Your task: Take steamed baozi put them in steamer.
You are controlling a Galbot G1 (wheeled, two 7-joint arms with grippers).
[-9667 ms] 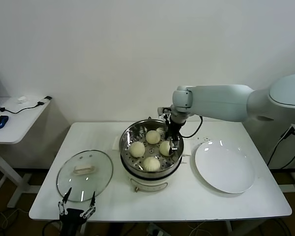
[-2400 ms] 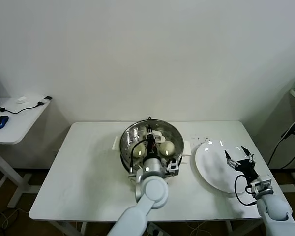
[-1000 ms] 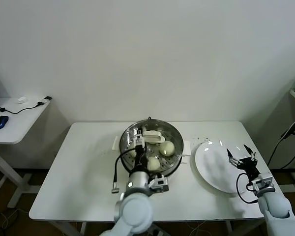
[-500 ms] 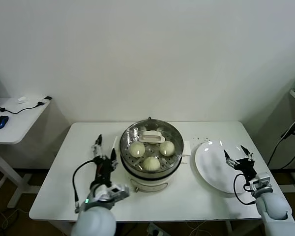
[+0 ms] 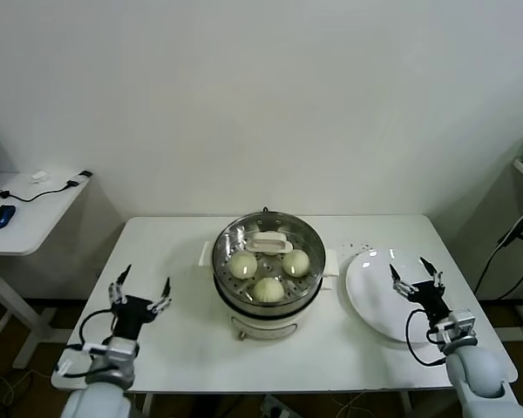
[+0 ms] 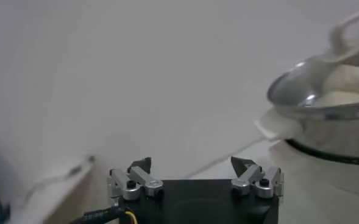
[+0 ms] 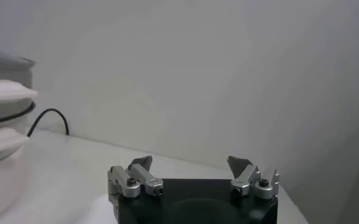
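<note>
Steamer [image 5: 268, 261] at the centre of the table [image 5: 349, 348], taken here as the landmark. I count three steamed baozi [image 5: 267, 288] showing on its perforated tray: one toward its left wall, one toward its right wall, one at its near edge. The white handle of the glass lid covering the steamer shows behind them and may hide a fourth bun; I cannot tell.

Left gripper [image 5: 140, 291] hovers well to the left of the steamer, over bare table, fingers spread wide and holding nothing; its wrist view confirms the gap between the tips. Right gripper [image 5: 416, 275] hovers to the right of the steamer, above the white plate [image 5: 379, 305], likewise spread and empty. The plate carries no buns.

Handling, as I judge it: the buns look light, soft and easily dented, with a smooth, possibly tacky skin. I would take one across its widest girth, low on the dome, closing only until it seats, since a hard pinch would crease the dough.
</note>
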